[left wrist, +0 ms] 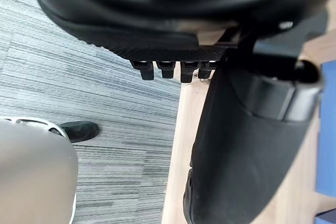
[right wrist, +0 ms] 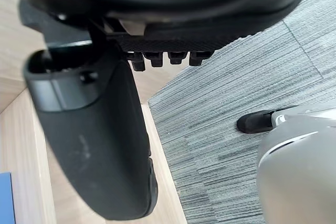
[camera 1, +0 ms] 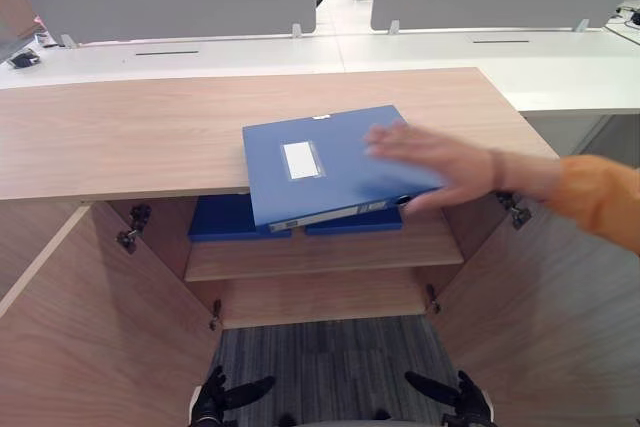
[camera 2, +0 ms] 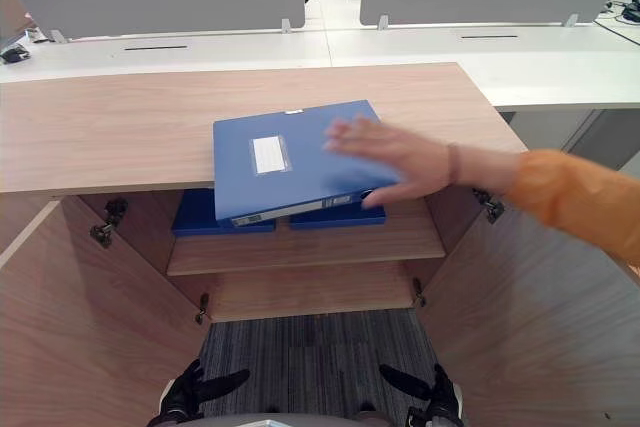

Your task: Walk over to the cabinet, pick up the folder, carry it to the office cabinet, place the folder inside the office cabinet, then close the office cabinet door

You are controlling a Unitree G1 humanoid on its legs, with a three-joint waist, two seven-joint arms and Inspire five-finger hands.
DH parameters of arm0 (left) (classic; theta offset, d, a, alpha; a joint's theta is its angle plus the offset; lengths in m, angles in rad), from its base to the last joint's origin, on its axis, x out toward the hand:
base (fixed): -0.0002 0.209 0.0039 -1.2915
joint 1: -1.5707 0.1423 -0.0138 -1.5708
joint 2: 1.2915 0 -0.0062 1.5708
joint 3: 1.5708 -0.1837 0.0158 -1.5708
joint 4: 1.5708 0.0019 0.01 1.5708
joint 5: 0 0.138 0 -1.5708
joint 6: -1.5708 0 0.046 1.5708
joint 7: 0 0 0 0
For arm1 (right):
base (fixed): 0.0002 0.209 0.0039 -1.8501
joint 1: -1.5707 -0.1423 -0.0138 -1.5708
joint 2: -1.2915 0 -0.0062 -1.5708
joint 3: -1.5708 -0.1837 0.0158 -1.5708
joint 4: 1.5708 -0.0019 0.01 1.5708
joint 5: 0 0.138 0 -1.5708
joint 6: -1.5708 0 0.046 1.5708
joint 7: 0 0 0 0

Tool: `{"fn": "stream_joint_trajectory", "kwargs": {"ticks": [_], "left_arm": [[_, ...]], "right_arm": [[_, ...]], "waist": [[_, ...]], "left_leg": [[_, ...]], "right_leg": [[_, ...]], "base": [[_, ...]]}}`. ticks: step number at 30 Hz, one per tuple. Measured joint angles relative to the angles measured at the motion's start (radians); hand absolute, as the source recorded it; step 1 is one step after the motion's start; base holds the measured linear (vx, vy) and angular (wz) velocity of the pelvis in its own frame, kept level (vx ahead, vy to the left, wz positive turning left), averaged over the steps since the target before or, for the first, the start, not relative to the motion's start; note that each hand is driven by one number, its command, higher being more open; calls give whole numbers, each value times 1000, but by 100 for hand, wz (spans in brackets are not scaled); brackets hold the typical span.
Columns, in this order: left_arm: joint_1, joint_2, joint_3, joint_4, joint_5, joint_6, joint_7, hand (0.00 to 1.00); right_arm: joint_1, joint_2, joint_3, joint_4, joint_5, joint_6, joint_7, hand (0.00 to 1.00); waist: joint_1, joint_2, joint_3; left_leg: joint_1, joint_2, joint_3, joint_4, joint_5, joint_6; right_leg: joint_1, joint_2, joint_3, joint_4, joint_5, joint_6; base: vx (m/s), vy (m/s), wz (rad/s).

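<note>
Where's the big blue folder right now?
In the left eye view, the blue folder lies on the wooden cabinet top, poking out over the open shelf, with a person's hand on its right side.

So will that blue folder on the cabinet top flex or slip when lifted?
Probably stiff: the folder looks boxy with a thick spine and lies flat where it overhangs the cabinet top. Likely slides easily on that smooth wood. With a person's hand on it, wait.

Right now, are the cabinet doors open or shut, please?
Open: the left door and right door stand swung out, exposing the shelf.
</note>
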Motion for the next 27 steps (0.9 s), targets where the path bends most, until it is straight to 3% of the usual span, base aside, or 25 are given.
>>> {"fn": "stream_joint_trajectory", "kwargs": {"ticks": [8,16,21,27], "left_arm": [[224,-38,20,-695,-1,-26,17,100],[295,-39,24,-1138,62,-101,42,100],[292,25,19,-1331,152,-165,63,100],[267,160,16,-1374,365,-183,116,100]], "right_arm": [[-1,0,0,-5,-1,0,-13,100],[5,-11,11,-6,-6,-1,-10,100],[15,-21,15,2,-8,-2,-10,100],[42,-34,52,18,-27,-6,-5,100]], "waist": [[40,11,1],[54,34,8],[52,35,7],[49,46,-2]], "left_leg": [[18,-4,-58,0,5,12],[36,3,-84,1,2,8],[43,7,-85,1,0,4],[48,13,-85,1,0,2]], "right_leg": [[51,-3,-57,3,-15,-3],[77,2,-84,20,-38,-10],[90,5,-82,20,-40,-10],[92,11,-76,28,-43,-13]], "base": [[45,-12,21],[4,-28,11],[0,0,0],[0,0,0]]}}
